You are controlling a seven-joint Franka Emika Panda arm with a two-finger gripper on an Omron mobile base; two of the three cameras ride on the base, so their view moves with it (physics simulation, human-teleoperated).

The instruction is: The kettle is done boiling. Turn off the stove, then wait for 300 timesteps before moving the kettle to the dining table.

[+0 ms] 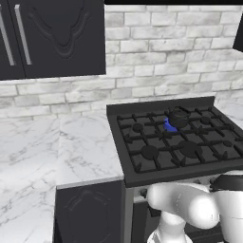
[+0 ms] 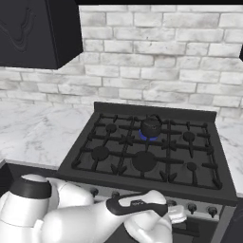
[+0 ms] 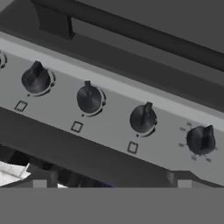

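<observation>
The small black kettle (image 1: 179, 118) (image 2: 151, 127) sits upright on a back burner of the black stove (image 1: 182, 174) (image 2: 85, 163), with a blue flame (image 1: 168, 126) (image 2: 146, 137) under it. My arm reaches low along the stove front, its wrist (image 2: 137, 205) just before the silver knob strip (image 2: 201, 209). In the hand view my gripper (image 3: 111, 183) is open, its tips wide apart and nothing between them. It faces the row of dark knobs (image 3: 89, 97), closest to the two middle ones (image 3: 142, 117), without touching any. The dining table is out of view.
White marble counter (image 1: 42, 147) (image 2: 33, 130) runs left of the stove, over black cabinet doors (image 1: 90, 211). Black wall cabinets (image 1: 52, 35) (image 2: 33, 31) hang at upper left against the white brick wall. The oven door handle (image 3: 131, 30) shows beyond the knobs.
</observation>
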